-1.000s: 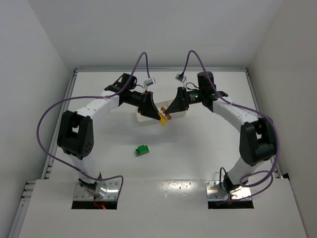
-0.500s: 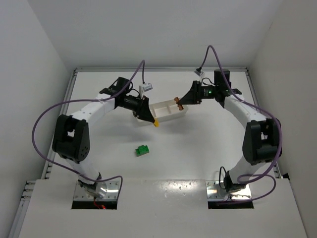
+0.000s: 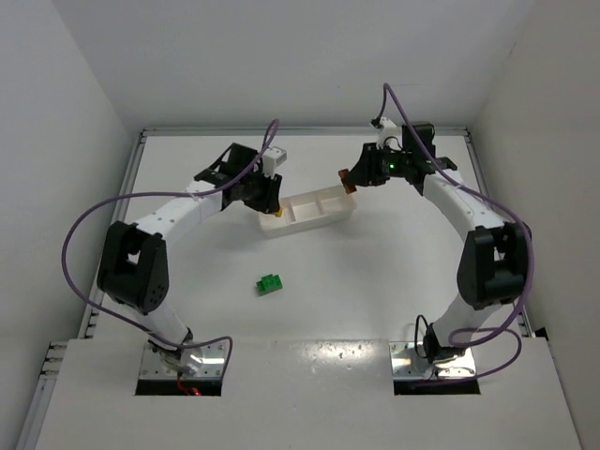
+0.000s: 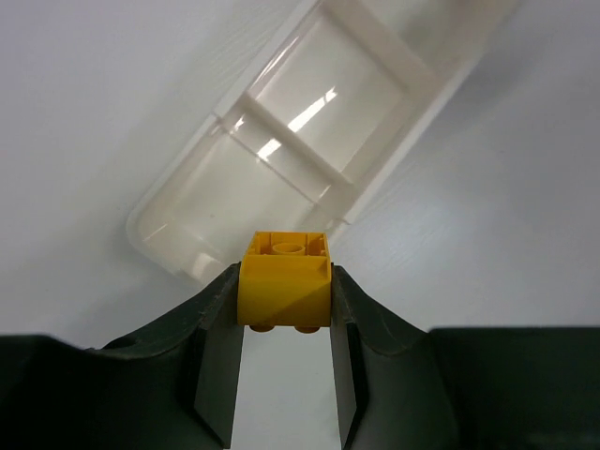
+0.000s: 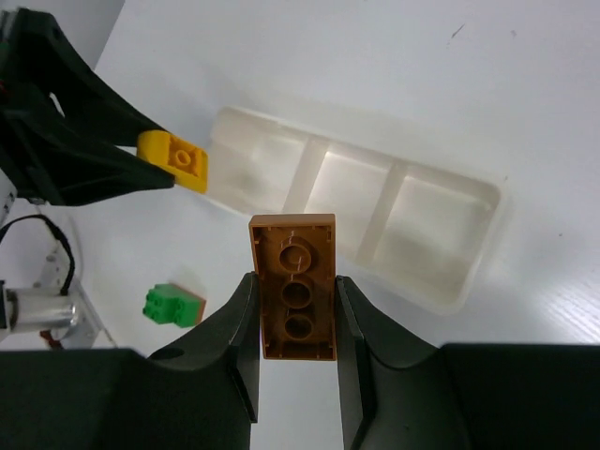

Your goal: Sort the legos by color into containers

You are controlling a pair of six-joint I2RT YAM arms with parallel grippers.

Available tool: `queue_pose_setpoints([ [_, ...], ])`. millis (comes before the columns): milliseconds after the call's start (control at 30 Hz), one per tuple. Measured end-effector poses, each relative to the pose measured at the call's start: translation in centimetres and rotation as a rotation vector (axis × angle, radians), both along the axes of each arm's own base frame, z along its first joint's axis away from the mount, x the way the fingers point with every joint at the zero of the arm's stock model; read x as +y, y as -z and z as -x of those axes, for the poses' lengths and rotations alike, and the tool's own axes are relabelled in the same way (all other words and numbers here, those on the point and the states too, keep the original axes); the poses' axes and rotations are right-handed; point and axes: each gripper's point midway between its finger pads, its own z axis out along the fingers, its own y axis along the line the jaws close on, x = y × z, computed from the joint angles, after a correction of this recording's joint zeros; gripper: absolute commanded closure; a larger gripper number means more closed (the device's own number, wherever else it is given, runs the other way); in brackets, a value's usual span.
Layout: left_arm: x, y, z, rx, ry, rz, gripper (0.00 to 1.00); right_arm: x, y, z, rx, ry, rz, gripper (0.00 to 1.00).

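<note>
Near the far edge of the table (image 3: 394, 272), the tray (image 3: 323, 204) is flanked lengthwise: a yellow brick (image 4: 285, 281) is gripped by the left end effector (image 4: 285, 292) at its left end, a brown brick (image 5: 295, 281) by the right end effector (image 5: 298, 302) at its right end.

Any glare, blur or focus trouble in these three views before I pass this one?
Left wrist: bright glare streaks on the tray floor; yellow brick sharp; fingers dark, little detail. Right wrist: brown plate crisp, tray evenly lit, no glare. Top external: even light, soft shadows, no motion blur.
</note>
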Motion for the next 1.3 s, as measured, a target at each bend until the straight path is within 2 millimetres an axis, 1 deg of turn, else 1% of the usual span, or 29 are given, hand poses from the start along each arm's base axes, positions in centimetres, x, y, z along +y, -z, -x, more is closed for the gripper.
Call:
queue_pose_setpoints([
  [67, 0.7, 2.1, -0.5, 0.035, -0.038, -0.049, 0.94, 0.0, 0.0, -1.1, -0.013, 0.010, 0.015, 1.00],
  [100, 0.9, 2.7, -0.5, 0.047, -0.049, -0.066, 0.91, 0.0, 0.2, -1.5, -0.014, 0.012, 0.018, 1.00],
  [133, 1.2, 3.3, -0.6, 0.058, -0.060, -0.082, 0.85, 0.1, 0.3, -1.8, -0.013, 0.014, 0.022, 1.00],
  [200, 1.5, 4.4, -0.6, 0.079, -0.075, -0.109, 0.78, 0.2, 0.7, -2.2, -0.008, 0.014, 0.029, 1.00],
  [233, 1.6, 4.7, -0.7, 0.085, -0.080, -0.118, 0.70, 0.2, 0.9, -2.4, -0.005, 0.016, 0.031, 1.00],
  [333, 1.7, 5.5, -0.9, 0.107, -0.091, -0.141, 0.54, 0.5, 1.4, -2.8, 0.001, 0.013, 0.036, 1.00],
  [433, 1.5, 5.8, -1.3, 0.115, -0.094, -0.145, 0.50, 0.9, 1.7, -2.9, 0.009, 0.003, 0.039, 1.00],
  [467, 1.5, 5.9, -1.3, 0.118, -0.094, -0.144, 0.44, 1.1, 1.9, -2.9, 0.013, -0.001, 0.040, 1.00],
  [600, 1.3, 5.9, -1.3, 0.123, -0.094, -0.136, 0.42, 1.8, 2.7, -3.1, 0.025, -0.020, 0.043, 1.00],
  [733, 0.9, 5.5, -1.5, 0.127, -0.091, -0.099, 0.42, 2.9, 3.5, -3.0, 0.034, -0.045, 0.049, 1.00],
  [800, 0.8, 4.6, -1.6, 0.118, -0.091, -0.064, 0.41, 3.5, 3.5, -2.7, 0.034, -0.061, 0.051, 1.00],
  [833, 0.8, 3.8, -1.8, 0.103, -0.091, -0.043, 0.38, 4.0, 3.5, -2.5, 0.032, -0.071, 0.052, 1.00],
  [867, 0.9, 2.6, -2.0, 0.077, -0.091, -0.020, 0.20, 4.4, 3.5, -2.3, 0.030, -0.081, 0.052, 1.00],
  [900, 1.1, 1.2, -2.1, 0.039, -0.091, 0.005, 0.11, 4.8, 3.5, -2.0, 0.030, -0.092, 0.054, 1.00],
  [967, 1.7, -2.2, -1.9, -0.045, -0.103, 0.057, 0.00, 6.0, 3.6, -1.4, 0.030, -0.118, 0.055, 1.00],
  [1000, 1.9, -4.0, -1.7, -0.087, -0.115, 0.084, 0.00, 6.5, 3.6, -1.1, 0.030, -0.128, 0.056, 1.00],
  [1033, 2.2, -6.2, -1.4, -0.139, -0.134, 0.118, 0.00, 7.3, 3.7, -0.7, 0.031, -0.140, 0.057, 1.00],
  [1100, 2.6, -8.5, -1.1, -0.201, -0.153, 0.156, 0.00, 8.0, 4.1, -0.4, 0.039, -0.146, 0.060, 1.00],
  [1133, 2.8, -9.4, -0.8, -0.226, -0.159, 0.175, 0.00, 8.5, 4.5, -0.3, 0.045, -0.151, 0.059, 1.00],
  [1200, 3.1, -9.7, 0.0, -0.244, -0.167, 0.191, 0.00, 9.2, 5.6, -0.2, 0.071, -0.155, 0.060, 1.00],
  [1300, 3.6, -8.1, 0.9, -0.218, -0.170, 0.177, 0.00, 9.4, 8.4, -0.4, 0.130, -0.140, 0.078, 1.00],
])
